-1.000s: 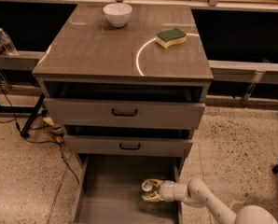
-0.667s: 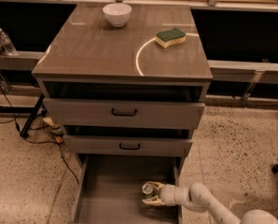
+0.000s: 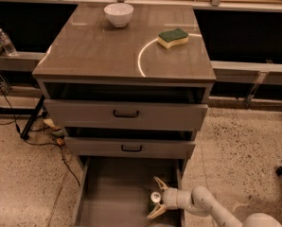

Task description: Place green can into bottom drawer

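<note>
Now | end effector (image 3: 155, 198) lower in bottom drawer (image 3: 108, 193) | fingers (image 3: 159, 183) spread wider, flanking green can (image 3: 154, 196)

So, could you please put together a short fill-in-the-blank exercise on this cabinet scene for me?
1. The gripper is at the green can, low inside the bottom drawer of a cabinet that has ___ drawers.
2. The bowl on the cabinet top is ___ in colour.
3. The sponge near it has a ___ upper side.
Missing words: three; white; green.
</note>
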Controlling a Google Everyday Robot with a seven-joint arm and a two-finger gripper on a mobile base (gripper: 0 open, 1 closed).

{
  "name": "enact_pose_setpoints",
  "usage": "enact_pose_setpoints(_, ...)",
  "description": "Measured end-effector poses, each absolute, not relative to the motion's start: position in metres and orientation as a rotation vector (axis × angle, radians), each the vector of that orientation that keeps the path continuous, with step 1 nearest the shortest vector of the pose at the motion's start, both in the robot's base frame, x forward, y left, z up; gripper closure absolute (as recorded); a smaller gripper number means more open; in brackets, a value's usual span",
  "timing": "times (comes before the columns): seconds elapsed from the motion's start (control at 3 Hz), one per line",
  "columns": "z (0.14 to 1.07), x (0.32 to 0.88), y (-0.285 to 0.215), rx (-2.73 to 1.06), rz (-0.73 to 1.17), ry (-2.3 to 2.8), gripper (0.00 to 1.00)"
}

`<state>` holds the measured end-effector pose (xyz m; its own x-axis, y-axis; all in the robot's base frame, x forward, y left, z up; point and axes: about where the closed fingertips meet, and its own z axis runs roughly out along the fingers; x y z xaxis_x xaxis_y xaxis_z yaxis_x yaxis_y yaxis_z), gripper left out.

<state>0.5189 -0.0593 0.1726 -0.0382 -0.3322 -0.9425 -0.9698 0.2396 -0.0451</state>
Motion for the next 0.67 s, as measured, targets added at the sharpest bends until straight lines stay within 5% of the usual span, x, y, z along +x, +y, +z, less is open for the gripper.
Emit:
enact_pose_setpoints(0.33, 0.195, 0.537, -0.079, -1.24, 0.748, 1.581, 0.0)
enact_pose_setpoints(0.67, 0.281, 0.564, -0.119, -1.259, 0.464, 1.607, 0.0)
